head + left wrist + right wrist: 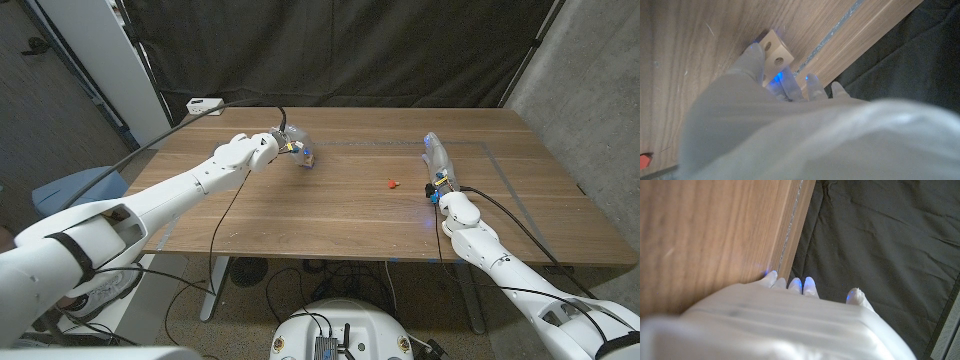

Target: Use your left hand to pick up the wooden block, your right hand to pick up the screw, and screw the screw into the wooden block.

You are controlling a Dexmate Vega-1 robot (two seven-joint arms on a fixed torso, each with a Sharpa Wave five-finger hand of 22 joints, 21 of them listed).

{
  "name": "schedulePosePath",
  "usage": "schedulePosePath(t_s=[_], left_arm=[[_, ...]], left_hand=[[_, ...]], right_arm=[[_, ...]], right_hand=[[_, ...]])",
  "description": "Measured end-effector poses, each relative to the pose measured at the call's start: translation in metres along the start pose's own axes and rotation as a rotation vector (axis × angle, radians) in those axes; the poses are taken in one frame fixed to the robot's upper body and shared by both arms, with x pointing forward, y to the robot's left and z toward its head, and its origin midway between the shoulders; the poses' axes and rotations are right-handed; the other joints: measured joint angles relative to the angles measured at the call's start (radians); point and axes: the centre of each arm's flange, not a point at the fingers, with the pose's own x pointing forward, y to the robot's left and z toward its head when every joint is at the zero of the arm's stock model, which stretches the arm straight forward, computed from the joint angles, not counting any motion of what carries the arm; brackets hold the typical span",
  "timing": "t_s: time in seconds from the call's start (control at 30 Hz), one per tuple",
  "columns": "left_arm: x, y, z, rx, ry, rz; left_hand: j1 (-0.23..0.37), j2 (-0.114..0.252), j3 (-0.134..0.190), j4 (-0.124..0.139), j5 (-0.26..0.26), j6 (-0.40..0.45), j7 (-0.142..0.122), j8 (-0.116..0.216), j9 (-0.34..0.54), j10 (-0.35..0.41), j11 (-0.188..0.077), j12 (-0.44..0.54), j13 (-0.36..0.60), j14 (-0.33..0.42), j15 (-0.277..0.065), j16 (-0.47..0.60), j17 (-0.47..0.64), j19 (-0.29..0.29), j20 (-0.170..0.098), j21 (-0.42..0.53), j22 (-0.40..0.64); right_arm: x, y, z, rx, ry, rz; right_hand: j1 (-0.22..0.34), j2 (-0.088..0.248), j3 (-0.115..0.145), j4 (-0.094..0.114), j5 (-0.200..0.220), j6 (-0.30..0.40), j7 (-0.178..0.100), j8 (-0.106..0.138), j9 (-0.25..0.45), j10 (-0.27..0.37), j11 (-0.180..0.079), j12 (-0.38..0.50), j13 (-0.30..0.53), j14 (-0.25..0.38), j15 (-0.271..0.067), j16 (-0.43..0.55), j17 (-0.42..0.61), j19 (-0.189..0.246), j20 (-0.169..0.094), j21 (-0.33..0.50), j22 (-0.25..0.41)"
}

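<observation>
From my remote seat: wooden table (340, 215), tape line near its far edge. Black curtain (340, 50) hangs behind, past where the hands reach. Grey concrete wall (590, 90) off the right hand's side. Cables (300, 275) trail on the floor beneath.

No legible text anywhere.

Wooden table (330, 215): block (308, 157), red screw (392, 183) (well apart).

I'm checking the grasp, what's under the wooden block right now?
The wooden block sits on the table, with the left hand closing around it. Its underside is hidden, and the fingers cover one side.
</observation>
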Motion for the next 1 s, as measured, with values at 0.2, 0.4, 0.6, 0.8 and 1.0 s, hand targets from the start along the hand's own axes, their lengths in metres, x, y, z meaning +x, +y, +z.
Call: schedulePosePath(t_s=[0.2,0.4,0.6,0.8,1.0], left_arm=[[-0.004,0.005,0.000,-0.029,0.006,0.029],[-0.009,0.009,0.001,-0.067,0.014,0.062],[-0.014,0.014,0.001,-0.111,0.026,0.098],[-0.019,0.017,0.001,-0.160,0.038,0.127],[-0.022,0.018,0.002,-0.235,0.047,0.162]], left_hand=[[0.000,0.000,0.000,0.000,0.000,0.009,-0.002,0.001,-0.002,0.008,0.000,0.000,0.003,0.002,0.002,0.004,0.000,0.003,-0.003,0.000,0.000],[0.000,0.000,-0.003,0.002,0.000,0.018,-0.004,0.007,-0.004,0.015,0.000,0.000,0.004,0.012,0.001,0.004,0.000,0.010,-0.003,0.000,0.000],[0.000,0.000,-0.003,0.002,0.000,0.025,0.000,0.011,-0.004,0.022,0.000,0.007,0.007,0.012,0.001,0.004,0.000,0.010,-0.003,0.000,0.000],[0.000,0.000,-0.011,0.003,0.000,0.029,-0.004,0.011,-0.007,0.023,0.002,0.007,0.010,0.016,-0.003,0.008,0.000,0.015,-0.008,0.000,0.000],[0.000,0.000,-0.011,0.003,0.000,0.028,-0.004,0.015,-0.008,0.028,-0.003,0.007,0.010,0.021,0.003,0.008,0.000,0.019,-0.005,0.000,0.000]], right_arm=[[0.000,0.002,0.002,-0.003,-0.006,0.002],[0.000,0.004,0.005,-0.010,-0.010,0.008],[-0.002,0.005,0.008,-0.021,-0.017,0.013],[-0.004,0.007,0.013,-0.033,-0.025,0.018],[-0.007,0.008,0.019,-0.049,-0.035,0.023]], right_hand=[[0.000,0.000,0.000,0.000,0.000,0.000,0.000,0.000,0.000,0.000,0.000,0.000,0.000,0.000,0.000,0.000,0.000,0.004,0.004,0.000,0.000],[0.000,0.000,0.000,0.000,0.000,0.000,0.000,0.000,0.000,0.000,0.000,0.000,0.000,0.000,0.000,0.000,0.000,0.008,0.000,0.000,0.000],[0.000,0.000,0.000,0.000,0.000,0.001,-0.001,0.000,0.000,0.000,0.000,0.000,0.000,0.000,0.000,0.000,0.000,0.008,0.000,0.000,0.000],[0.000,0.000,0.000,0.000,0.000,0.004,-0.004,0.000,0.000,0.000,0.000,0.000,0.000,0.000,0.000,0.000,0.000,0.008,0.000,0.000,0.000],[0.000,0.000,0.000,0.000,0.000,0.004,-0.004,0.000,0.000,0.000,0.000,0.000,0.000,0.000,0.000,0.000,0.000,0.013,0.005,0.000,0.000]])
